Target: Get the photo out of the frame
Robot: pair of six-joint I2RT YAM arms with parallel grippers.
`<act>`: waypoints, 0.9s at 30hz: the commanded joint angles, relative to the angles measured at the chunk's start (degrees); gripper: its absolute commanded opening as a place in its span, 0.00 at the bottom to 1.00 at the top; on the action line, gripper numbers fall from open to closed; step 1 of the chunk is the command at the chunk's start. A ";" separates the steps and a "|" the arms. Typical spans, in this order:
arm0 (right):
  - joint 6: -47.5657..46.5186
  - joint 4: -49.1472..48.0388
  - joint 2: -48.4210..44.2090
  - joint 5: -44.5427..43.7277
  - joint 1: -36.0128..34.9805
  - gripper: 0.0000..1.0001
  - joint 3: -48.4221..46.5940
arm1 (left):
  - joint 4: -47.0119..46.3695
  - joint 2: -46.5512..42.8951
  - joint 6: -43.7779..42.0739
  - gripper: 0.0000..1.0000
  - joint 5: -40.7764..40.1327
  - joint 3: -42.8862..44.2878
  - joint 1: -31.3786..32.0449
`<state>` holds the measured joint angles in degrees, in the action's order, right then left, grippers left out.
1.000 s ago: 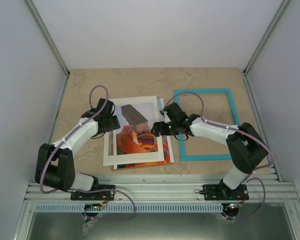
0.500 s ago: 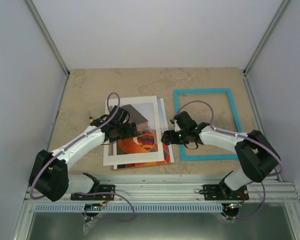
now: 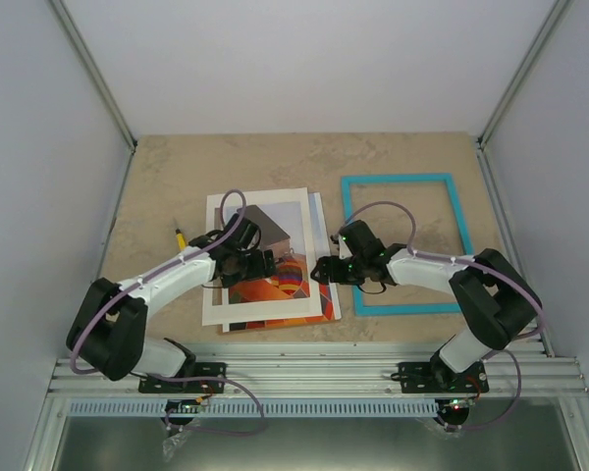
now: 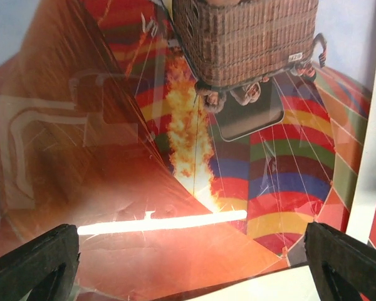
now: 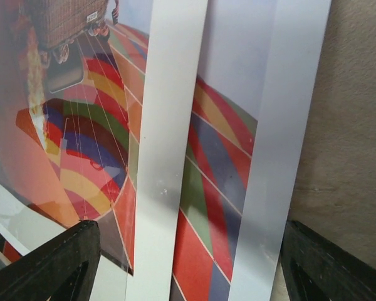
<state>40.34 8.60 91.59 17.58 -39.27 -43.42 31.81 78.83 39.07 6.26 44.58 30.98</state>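
Note:
The photo (image 3: 275, 280), an orange-red hot-air balloon print, lies flat at mid-table under a white mat (image 3: 216, 294) with a cut-out window. The turquoise frame (image 3: 458, 221) lies to its right with only table inside it. My left gripper (image 3: 253, 265) hovers open over the mat's window; in the left wrist view the balloon's basket (image 4: 244, 37) fills the top and both fingers (image 4: 34, 260) stand wide apart. My right gripper (image 3: 324, 270) is open at the stack's right edge, its fingers (image 5: 50, 263) straddling the mat's right strip (image 5: 169, 144) and an exposed band of photo (image 5: 216, 188).
A small yellow object (image 3: 180, 236) lies on the table left of the mat. A second pale strip (image 5: 279, 138) borders the photo's right side, with bare table (image 5: 354, 113) beyond it. A shiny glare streak (image 4: 163, 222) crosses the print.
My left arm swung right, from the mat's upper-left corner to above its window. My right gripper shifted slightly toward the near edge beside the stack, its jaws a little narrower.

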 commanded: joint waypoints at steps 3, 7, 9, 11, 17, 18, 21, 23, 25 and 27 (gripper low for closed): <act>1.92 -3.43 0.28 3.64 0.16 0.75 0.73 | -2.10 1.43 -0.16 1.00 1.65 -1.20 0.37; 1.93 -2.83 -0.61 3.39 0.22 0.69 0.22 | -2.19 1.61 -0.38 1.00 1.76 -1.29 0.38; 1.95 -2.84 -1.00 3.36 0.20 0.68 0.03 | -2.30 1.67 -0.43 1.00 1.74 -1.33 0.31; 2.13 -2.80 -1.27 3.43 0.24 0.66 -0.14 | -2.41 1.92 -0.64 1.00 1.87 -1.19 0.37; 2.65 -3.07 -1.66 3.92 0.24 0.59 -0.33 | -2.38 2.20 -0.76 1.00 1.96 -1.02 0.47; 2.77 -2.98 -1.75 3.87 0.24 0.58 -0.35 | -2.29 2.20 -0.85 1.00 1.97 -0.92 0.41; 2.90 -2.70 -2.34 3.76 0.48 0.56 -0.36 | -2.17 2.25 -0.99 1.00 1.71 -0.64 0.45; 3.09 -2.98 -2.84 3.98 0.72 0.55 -0.19 | -2.13 2.27 -0.99 1.00 1.66 -0.63 0.44; 3.18 -3.37 -3.11 4.56 0.98 0.53 -0.13 | -2.12 2.38 -1.00 1.00 1.81 -0.63 0.53; 3.56 -3.98 -3.10 5.30 1.18 0.52 -0.10 | -2.17 2.35 -1.01 1.00 1.76 -0.44 0.53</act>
<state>42.96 6.98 90.02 20.86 -38.72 -43.20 30.22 80.90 38.79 7.75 43.68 31.11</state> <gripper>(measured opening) 0.536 0.995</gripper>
